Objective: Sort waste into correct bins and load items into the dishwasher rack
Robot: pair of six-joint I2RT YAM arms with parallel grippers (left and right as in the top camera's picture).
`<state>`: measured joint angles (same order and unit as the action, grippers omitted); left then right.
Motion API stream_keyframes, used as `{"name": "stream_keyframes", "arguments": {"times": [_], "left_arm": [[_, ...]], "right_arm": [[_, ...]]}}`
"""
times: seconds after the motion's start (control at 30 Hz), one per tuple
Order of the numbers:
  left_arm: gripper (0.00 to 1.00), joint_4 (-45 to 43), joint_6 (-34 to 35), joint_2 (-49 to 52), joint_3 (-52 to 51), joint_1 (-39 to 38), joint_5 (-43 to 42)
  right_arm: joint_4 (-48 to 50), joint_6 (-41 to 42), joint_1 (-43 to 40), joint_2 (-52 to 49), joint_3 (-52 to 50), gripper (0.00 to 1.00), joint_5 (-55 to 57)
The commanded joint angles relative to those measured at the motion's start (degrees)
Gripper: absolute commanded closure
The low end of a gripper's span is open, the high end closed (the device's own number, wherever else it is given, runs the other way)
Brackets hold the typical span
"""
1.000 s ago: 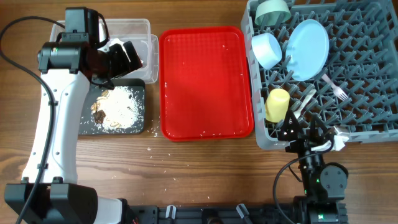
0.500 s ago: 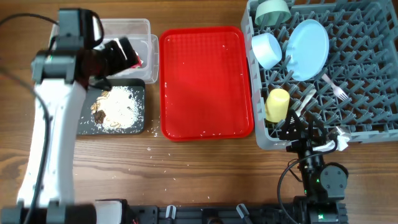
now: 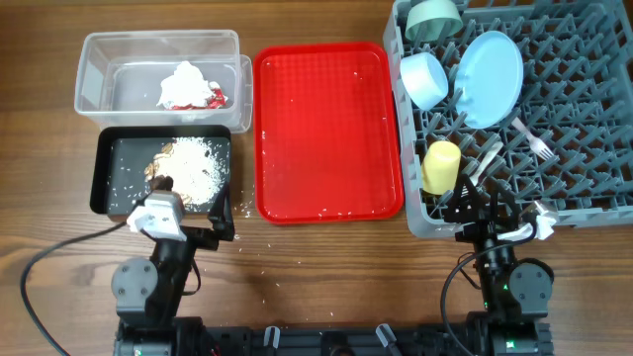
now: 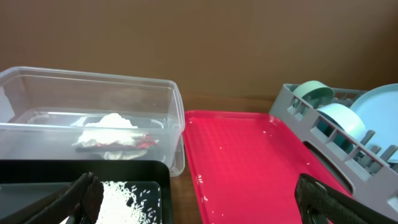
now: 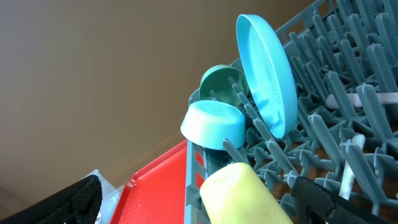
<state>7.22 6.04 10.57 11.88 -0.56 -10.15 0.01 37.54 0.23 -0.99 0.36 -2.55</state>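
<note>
The red-and-white wrapper with tissue [image 3: 188, 88] lies in the clear tub [image 3: 99, 59], also in the left wrist view [image 4: 112, 134]. Rice and brown scraps [image 3: 190, 168] lie in the black tray [image 3: 111, 178]. The grey rack [image 3: 584, 109] holds the blue plate [image 3: 490, 77], blue bowl [image 3: 425, 77], green bowl [image 3: 433, 18], yellow cup [image 3: 441, 166] and white fork [image 3: 532, 138]. My left gripper [image 3: 188, 229] is open and empty in front of the black tray. My right gripper [image 3: 482, 210] is open at the rack's front edge, in front of the cup [image 5: 242, 193].
The flat red serving tray [image 3: 326, 129] lies between the bins and the rack, with a few rice grains on it. Loose grains lie on the wood near the black tray's right corner [image 3: 242, 213]. The rack's right half holds the white fork among its pegs.
My left arm has drawn back from over the clear tub to the table's front edge. The wrapper it held now lies in the tub. The right arm has not moved.
</note>
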Motion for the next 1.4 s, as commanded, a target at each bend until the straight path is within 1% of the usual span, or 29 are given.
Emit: {"name": "stream_keyframes", "arguments": {"times": [0.0,0.1,0.2,0.27,1.37], "left_arm": [[0.00,-0.87,-1.11,-5.64,-4.70,0.46,1.55],[0.00,-2.10,-1.11,-10.40,-8.04,0.46,1.51],[0.00,-2.45,-1.01,-10.43,-10.08,0.46,1.42],[0.00,-3.63,0.68,-10.43,-11.54,0.46,1.40],[0.00,-3.67,0.81,-10.40,-11.54,0.46,1.27]], "right_arm": [[0.13,0.57,0.26,0.42,-0.07,0.00,-0.74],[0.13,0.59,0.26,0.39,-0.07,0.00,-0.74],[0.13,0.59,0.26,0.42,-0.07,0.00,-0.74],[0.13,0.59,0.26,0.39,-0.07,0.00,-0.74],[0.13,0.61,0.26,0.39,-0.07,0.00,-0.74]]}}
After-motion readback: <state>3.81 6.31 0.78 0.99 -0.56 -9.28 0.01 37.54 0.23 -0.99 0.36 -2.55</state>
